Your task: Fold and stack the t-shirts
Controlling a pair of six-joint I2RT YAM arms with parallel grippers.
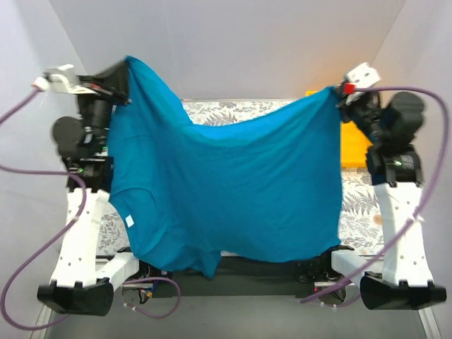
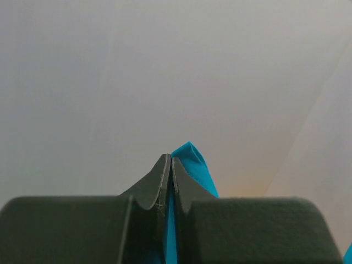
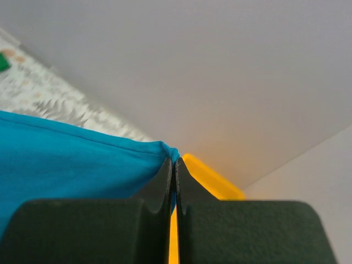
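Left gripper [image 1: 125,66]: raised high at the left, fingers pressed together, pinching one top corner of the shirt; in the wrist view, a teal tip pokes out just past the closed tips.
Shirt [image 1: 233,183]: teal, held up in the air and stretched wide between both grippers; top edge sagging in the middle, lower edge draping down toward the arm bases.
Tag [image 1: 130,221]: small, white, on the cloth near the lower left.
Table [image 1: 233,111]: leaf-patterned cover, showing above the sagging top edge and beside the shirt on both sides.
Right gripper [image 1: 338,90]: raised at the right, lower than the left one, fingers shut tight on the other top corner; in the wrist view, the hem runs straight into the closed tips.
Tray [image 1: 351,145]: yellow, on the table's right side, just behind the shirt's right edge, partly hidden by the right arm.
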